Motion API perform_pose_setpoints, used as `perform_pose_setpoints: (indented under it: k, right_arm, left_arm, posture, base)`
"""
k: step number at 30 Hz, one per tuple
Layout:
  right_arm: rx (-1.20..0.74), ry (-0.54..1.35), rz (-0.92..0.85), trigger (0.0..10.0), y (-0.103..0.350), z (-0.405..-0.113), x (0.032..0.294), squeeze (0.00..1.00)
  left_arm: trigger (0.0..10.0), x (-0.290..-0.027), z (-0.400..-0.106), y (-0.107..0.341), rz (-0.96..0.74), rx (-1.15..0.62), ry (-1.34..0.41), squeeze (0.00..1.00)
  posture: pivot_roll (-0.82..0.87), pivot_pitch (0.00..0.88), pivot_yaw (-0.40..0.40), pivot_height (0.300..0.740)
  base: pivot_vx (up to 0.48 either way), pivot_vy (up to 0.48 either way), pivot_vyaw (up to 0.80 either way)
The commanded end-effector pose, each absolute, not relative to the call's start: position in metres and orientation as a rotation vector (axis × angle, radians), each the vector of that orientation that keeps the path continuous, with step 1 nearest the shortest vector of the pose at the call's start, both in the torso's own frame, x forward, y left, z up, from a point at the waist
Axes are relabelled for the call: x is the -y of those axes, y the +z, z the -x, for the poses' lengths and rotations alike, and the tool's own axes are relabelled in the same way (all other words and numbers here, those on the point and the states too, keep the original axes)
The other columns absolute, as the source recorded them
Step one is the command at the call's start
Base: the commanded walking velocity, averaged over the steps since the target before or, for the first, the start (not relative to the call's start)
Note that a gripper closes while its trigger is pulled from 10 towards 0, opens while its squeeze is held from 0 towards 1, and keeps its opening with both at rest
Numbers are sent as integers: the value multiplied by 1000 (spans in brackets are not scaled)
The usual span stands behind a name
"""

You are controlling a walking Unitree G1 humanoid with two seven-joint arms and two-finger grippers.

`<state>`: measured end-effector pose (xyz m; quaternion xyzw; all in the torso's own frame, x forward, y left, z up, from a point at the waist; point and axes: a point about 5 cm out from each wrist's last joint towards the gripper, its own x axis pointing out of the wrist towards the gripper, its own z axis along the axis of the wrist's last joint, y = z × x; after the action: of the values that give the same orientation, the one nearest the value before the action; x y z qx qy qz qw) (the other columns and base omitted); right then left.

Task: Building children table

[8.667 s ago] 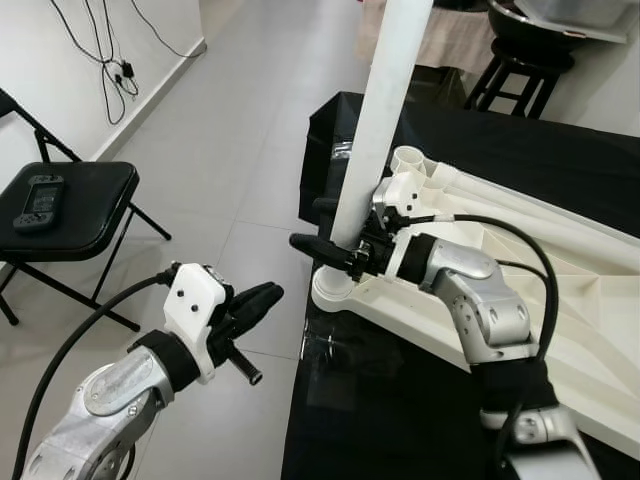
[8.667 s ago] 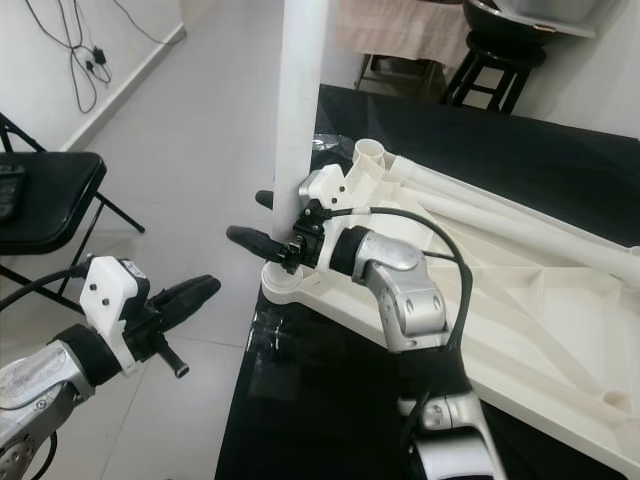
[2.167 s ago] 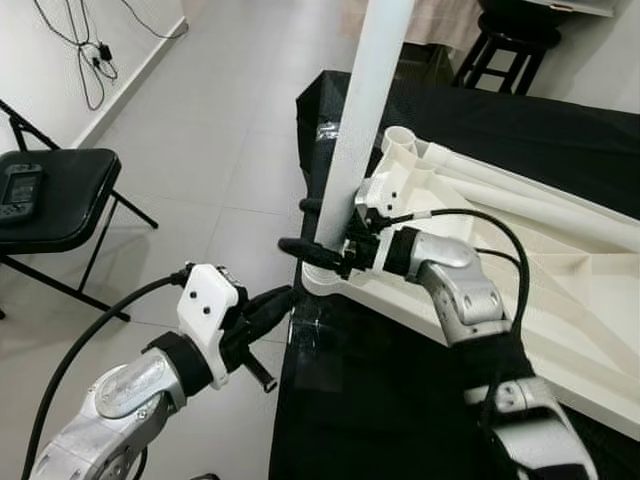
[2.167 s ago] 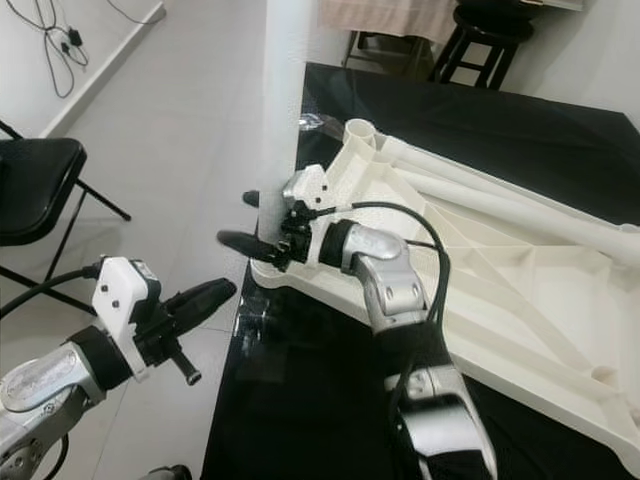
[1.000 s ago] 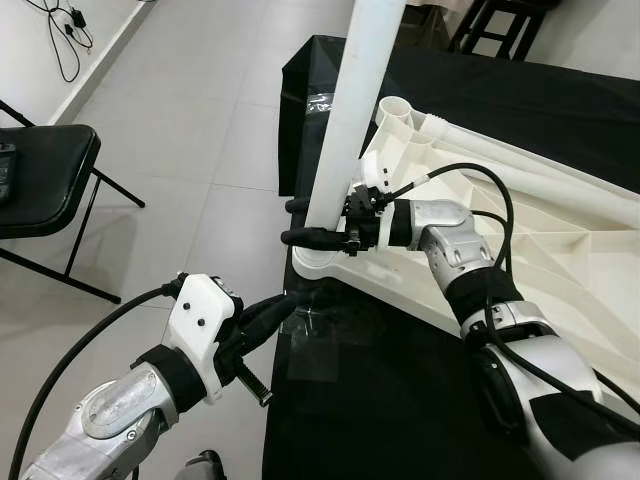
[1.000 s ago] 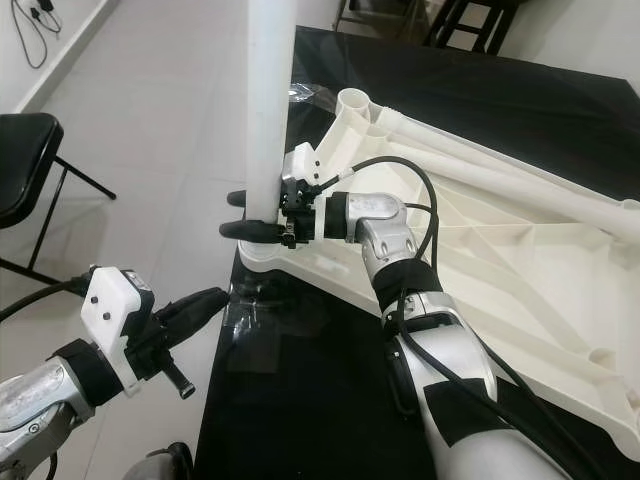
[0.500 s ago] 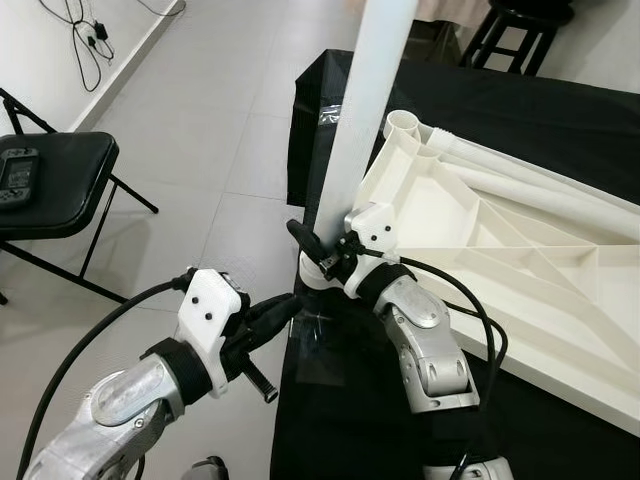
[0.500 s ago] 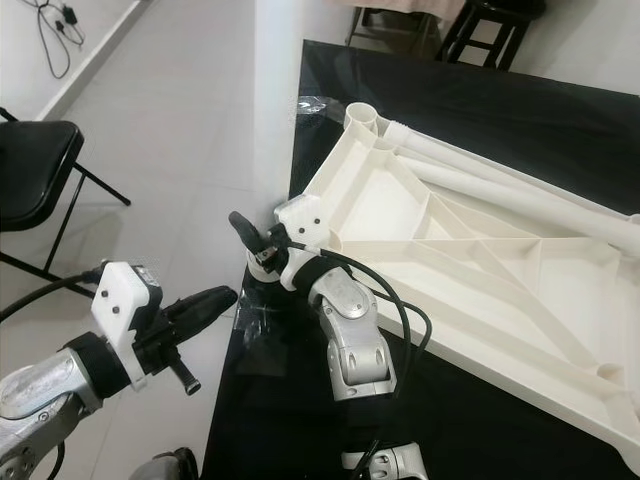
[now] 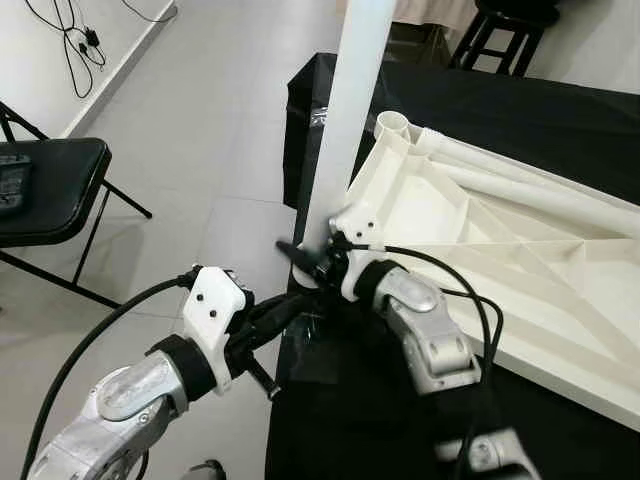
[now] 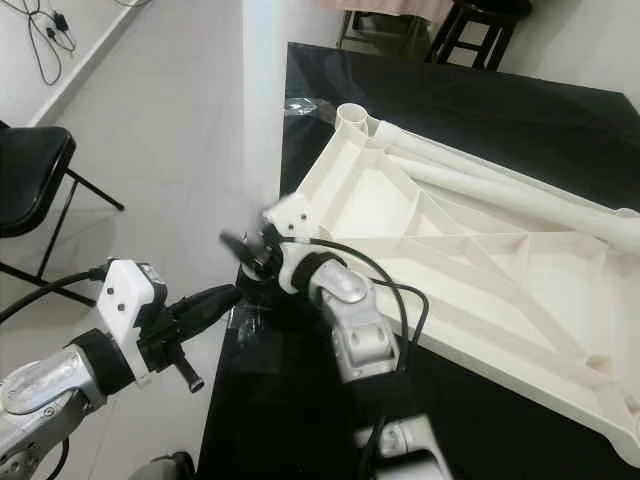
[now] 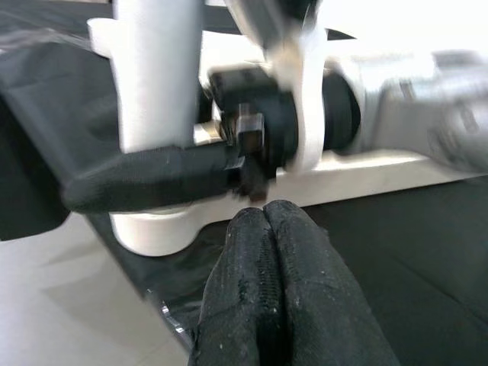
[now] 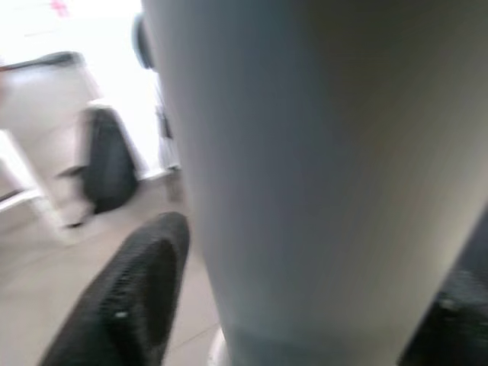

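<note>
Black tabletop [image 9: 560, 110] — pale tiled floor [image 9: 200, 130]

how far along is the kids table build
Early. The white tabletop lies upside down on the black table, with one leg standing in its corner socket. The right gripper is around that leg's base; the shut left gripper waits close beside it. Other legs lie unfitted on the tabletop.

White leg [image 9: 352, 110] upright — in tabletop [image 9: 520, 270] corner socket
</note>
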<state>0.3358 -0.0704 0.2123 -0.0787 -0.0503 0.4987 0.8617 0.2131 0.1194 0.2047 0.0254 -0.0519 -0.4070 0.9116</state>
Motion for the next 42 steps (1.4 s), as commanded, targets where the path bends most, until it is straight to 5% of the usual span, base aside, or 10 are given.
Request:
perform_pose_setpoints:
  k: [1, 2, 3, 17, 18, 19, 20, 21, 32, 42]
  right_arm:
    - [117, 1169, 183, 10000, 212, -334, 66, 933]
    - [117, 1169, 183, 10000, 212, -334, 66, 933]
    - [114, 1228, 210, 10000, 213, -337, 69, 0]
    - [111, 1424, 187, 10000, 246, -367, 74, 0]
    - [110, 1431, 182, 4627, 247, -368, 73, 0]
    - [110, 1431, 182, 4627, 247, -368, 73, 0]
    - [107, 1448, 179, 1137, 249, -370, 74, 0]
    - [105, 1458, 180, 0, 250, -371, 75, 0]
    - [73, 1414, 219, 0, 245, -378, 97, 0]
    - [-284, 473, 222, 0, 138, -339, 165, 0]
  left_arm:
    - [10000, -116, -209, 203, -39, 103, -850, 0]
    - [10000, -116, -209, 203, -39, 103, -850, 0]
    - [10000, -117, -208, 203, -39, 100, -848, 0]
    - [10000, -121, -192, 200, -43, 52, -828, 0]
    - [10000, -122, -191, 200, -46, 47, -824, 0]
    - [10000, -122, -191, 200, -46, 47, -824, 0]
    - [10000, -123, -190, 200, -48, 44, -820, 0]
    - [10000, -123, -190, 199, -49, 41, -817, 0]
    - [10000, -125, -192, 200, -59, 41, -806, 0]
    - [10000, -153, -203, 196, -147, 14, -706, 0]
  posture:
    - [82, 257, -114, 740]
    - [82, 257, -114, 740]
    - [99, 268, -116, 740]
    - [172, 330, -125, 740]
    - [177, 333, -124, 740]
    - [177, 333, -124, 740]
    - [180, 334, -123, 740]
    - [180, 334, -123, 740]
    - [162, 318, -129, 740]
    - [102, 282, -95, 740]
  base:
    - [0, 0, 0]
    - [0, 0, 0]
    - [0, 0, 0]
    - [0, 0, 0]
    - [0, 0, 0]
    - [0, 0, 0]
    - [0, 0, 0]
    - [0, 0, 0]
    - [0, 0, 0]
    - [0, 0, 0]
